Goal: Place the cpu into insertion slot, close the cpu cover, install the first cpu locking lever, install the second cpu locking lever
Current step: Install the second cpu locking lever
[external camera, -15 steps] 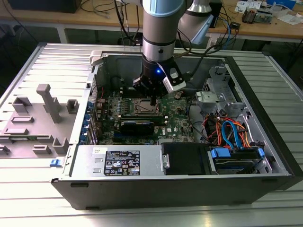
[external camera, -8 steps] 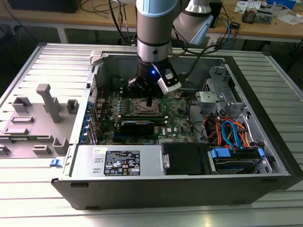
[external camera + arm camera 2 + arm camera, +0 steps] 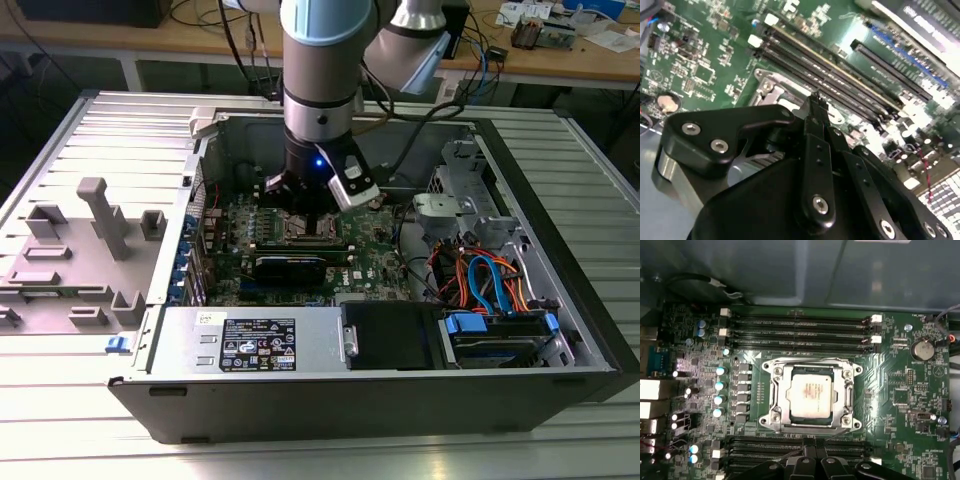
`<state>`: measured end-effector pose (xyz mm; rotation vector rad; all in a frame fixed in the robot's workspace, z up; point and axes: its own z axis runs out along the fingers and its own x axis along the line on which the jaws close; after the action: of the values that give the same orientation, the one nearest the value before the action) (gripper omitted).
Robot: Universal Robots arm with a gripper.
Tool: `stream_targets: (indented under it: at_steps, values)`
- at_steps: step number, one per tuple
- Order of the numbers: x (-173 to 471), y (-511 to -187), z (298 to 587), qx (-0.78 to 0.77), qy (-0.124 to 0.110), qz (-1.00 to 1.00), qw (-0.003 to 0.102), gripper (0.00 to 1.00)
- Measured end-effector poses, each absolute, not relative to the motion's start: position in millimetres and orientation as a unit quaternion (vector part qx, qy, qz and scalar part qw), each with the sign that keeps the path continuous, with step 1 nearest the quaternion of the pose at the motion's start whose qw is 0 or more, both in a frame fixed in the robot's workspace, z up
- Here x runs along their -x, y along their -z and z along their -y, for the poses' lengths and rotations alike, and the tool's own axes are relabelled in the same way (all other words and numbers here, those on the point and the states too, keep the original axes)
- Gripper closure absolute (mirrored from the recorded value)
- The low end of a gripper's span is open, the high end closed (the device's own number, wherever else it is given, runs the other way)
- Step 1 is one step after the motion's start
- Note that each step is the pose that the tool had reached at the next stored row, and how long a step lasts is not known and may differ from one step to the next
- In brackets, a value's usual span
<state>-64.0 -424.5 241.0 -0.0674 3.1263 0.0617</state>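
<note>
**Gripper poised over a seated CPU, cover down**

Gripper [image 3: 312, 205] hangs straight down from the arm into an open computer case [image 3: 560, 330] in the exterior view, just above the green board [image 3: 370, 255], over the socket area.

In the second wrist view, the gripper's black fingers [image 3: 817, 115] are pressed together with nothing between them, tips close to the long memory slots [image 3: 840, 80].

In the first wrist view, the cpu [image 3: 811, 396] lies flat in the slot [image 3: 771, 401], with the cover [image 3: 846, 395] lying down around it as a silvery frame. Thin wire levers [image 3: 805, 359] run along the frame's edges; whether they are latched I cannot tell. The fingertips sit just beside the frame's near edge.

To do a lever step well, I judge the shut tips should push the wire sideways under its hook, steadily, without scraping the chip or nearby parts.
</note>
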Motion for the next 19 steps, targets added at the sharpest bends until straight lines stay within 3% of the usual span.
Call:
stream_targets:
  at_steps: [19]
  values:
    - [76.0, -234.6, 429.0, 0.021, -0.036, -0.999, 0.007, 0.89]
